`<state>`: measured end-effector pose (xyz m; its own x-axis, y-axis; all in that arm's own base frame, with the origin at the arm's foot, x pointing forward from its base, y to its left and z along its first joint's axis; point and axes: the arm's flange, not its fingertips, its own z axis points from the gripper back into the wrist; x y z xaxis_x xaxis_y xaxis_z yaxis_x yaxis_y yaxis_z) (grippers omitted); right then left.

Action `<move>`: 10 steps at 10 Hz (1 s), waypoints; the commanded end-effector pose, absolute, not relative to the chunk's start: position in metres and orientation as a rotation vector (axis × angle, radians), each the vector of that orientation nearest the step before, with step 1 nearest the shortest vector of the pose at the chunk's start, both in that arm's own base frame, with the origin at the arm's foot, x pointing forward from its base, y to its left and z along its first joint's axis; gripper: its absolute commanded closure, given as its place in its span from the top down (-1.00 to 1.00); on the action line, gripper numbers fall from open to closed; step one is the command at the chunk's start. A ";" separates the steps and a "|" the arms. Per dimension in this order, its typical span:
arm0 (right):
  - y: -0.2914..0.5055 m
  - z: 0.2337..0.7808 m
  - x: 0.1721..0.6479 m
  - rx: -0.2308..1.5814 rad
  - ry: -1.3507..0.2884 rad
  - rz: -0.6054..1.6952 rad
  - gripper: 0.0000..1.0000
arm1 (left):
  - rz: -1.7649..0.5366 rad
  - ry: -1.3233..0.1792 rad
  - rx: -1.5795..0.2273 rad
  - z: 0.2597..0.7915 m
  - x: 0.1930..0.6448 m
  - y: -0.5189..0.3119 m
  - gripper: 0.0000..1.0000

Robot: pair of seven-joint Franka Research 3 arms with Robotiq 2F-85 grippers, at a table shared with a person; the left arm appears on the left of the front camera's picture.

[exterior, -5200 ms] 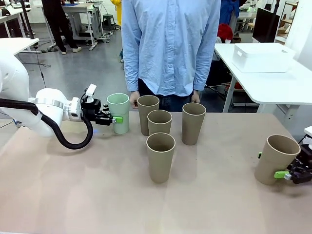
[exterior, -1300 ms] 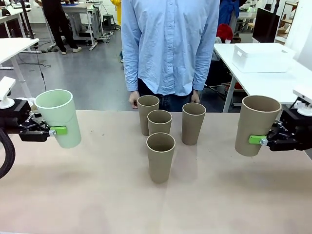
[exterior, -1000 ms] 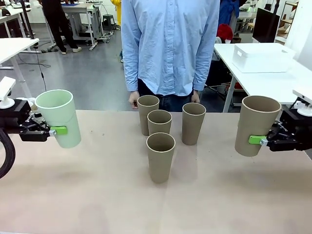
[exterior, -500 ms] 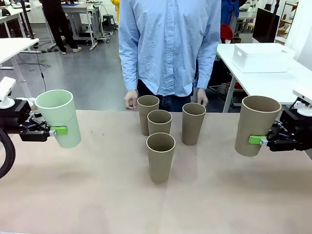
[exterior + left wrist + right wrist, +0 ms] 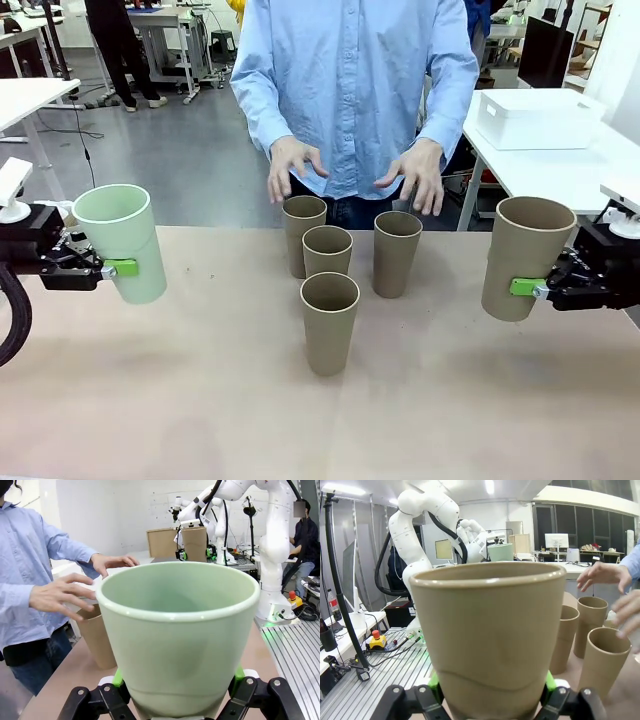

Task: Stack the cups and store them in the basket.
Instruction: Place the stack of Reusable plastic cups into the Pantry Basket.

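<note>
My left gripper is shut on the pale mint green cup, holding it upright above the table's left edge; this cup sits between the green pads. My right gripper is shut on a tan-brown cup held upright at the right edge, with the cup's wall close to the wrist camera. Several tan cups stand upright mid-table: the nearest, one behind it, one at the back left and one at the right. The white basket rests on a side table at the back right.
A person in a blue shirt stands at the far edge with both hands spread above the standing cups. The brown table surface lies bare in front and to both sides of the cluster.
Over the last second the person raised both hands from their sides to above the cups. Both grippers and their held cups stayed still; five seconds ago both cups were lower, at table level.
</note>
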<state>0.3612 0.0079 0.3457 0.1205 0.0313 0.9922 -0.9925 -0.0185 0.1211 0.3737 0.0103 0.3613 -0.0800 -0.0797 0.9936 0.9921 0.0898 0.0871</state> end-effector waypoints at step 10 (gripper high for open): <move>0.009 0.348 0.361 1.259 -1.080 1.144 0.66 | -1.218 -1.266 -1.044 0.364 0.375 0.009 0.73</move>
<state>0.3612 0.0079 0.3457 0.1205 0.0313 0.9922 -0.9925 -0.0185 0.1211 0.3737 0.0103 0.3613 -0.0800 -0.0797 0.9936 0.9921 0.0899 0.0871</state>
